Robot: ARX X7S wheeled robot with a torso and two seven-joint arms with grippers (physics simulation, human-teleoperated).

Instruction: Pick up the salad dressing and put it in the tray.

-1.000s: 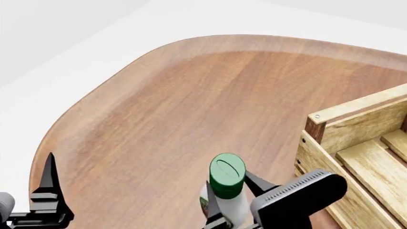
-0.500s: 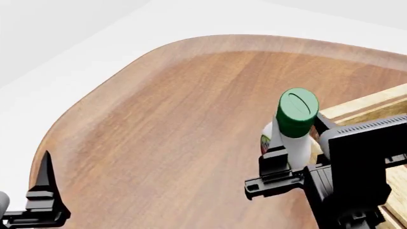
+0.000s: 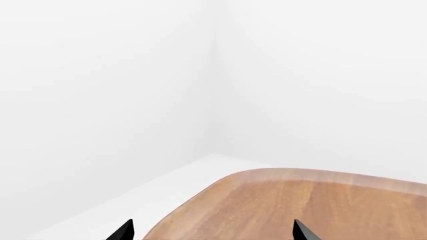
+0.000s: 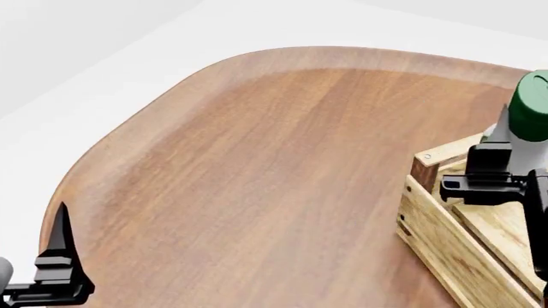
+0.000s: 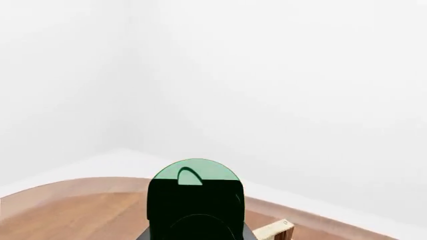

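One second earlier we held the green-capped white salad dressing bottle (image 4: 524,122) low over the brown wooden table (image 4: 256,160); our right gripper (image 4: 501,173), clamped on it, had carried it above the slatted light-wood tray (image 4: 445,237), while the left gripper (image 4: 60,269) stayed spread and empty, leaving lowering and release.

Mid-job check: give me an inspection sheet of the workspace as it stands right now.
Surface: rounded wooden table, bare apart from the crate.
Job's things: salad dressing bottle, green cap, held above the tray; wooden slat tray at the table's right, the visible part of its inside empty.
Clutter: nothing seen.
Grippers: right gripper shut on the bottle; left gripper low at the table's left edge, holding nothing, jaws apart in the wrist view.
Cables: nothing seen.
Surroundings: plain white floor and walls.
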